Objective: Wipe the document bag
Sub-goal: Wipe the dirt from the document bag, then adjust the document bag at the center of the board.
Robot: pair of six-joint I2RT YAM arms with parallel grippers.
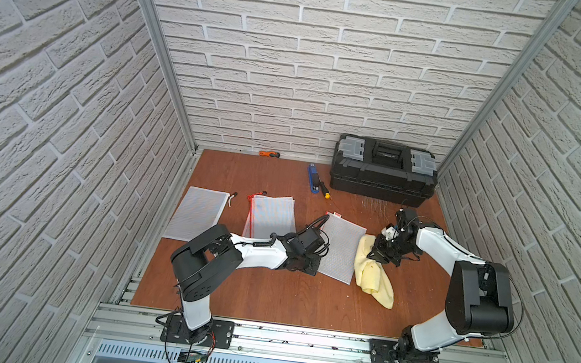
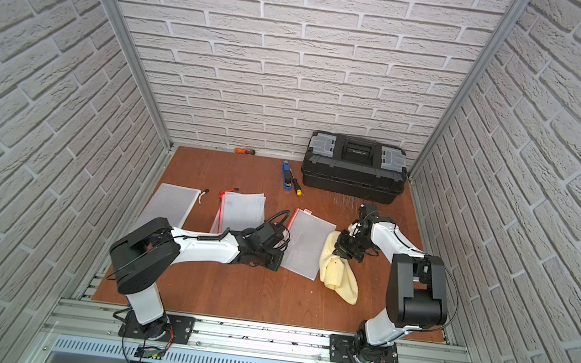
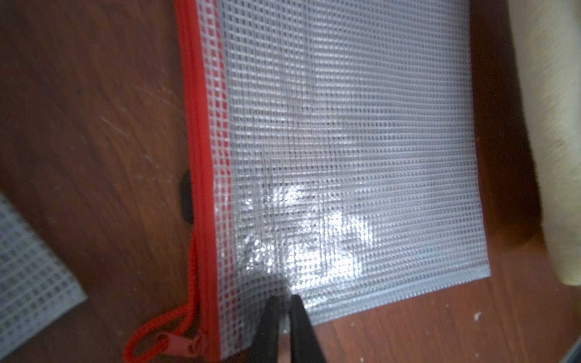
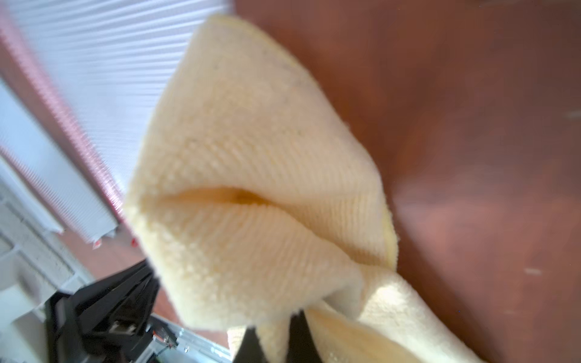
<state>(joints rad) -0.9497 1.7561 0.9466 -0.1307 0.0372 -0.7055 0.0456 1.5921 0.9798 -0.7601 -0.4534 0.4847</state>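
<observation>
Our left hand [image 3: 284, 298], narrowly parted, sits at the edge of the document bag [image 3: 345, 157], flat on the counter [image 1: 268, 299]. We judge it light, floppy and slick, best pinned by a corner. Our right hand [image 4: 275, 339] pinches the cloth [image 4: 251, 188] just beside it.

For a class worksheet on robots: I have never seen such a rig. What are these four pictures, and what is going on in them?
Two robot arms, left arm and right arm, stand at a table. Two pictures look down from overhead, nearly alike; two come from cameras on the arms' wrists. On the table lie a bag between the grippers, two more bags, a toolbox and small tools. The right gripper is shut on a yellow cloth beside the bag. The left gripper sits at that bag's edge, fingers slightly apart; whether it grips is unclear.
</observation>
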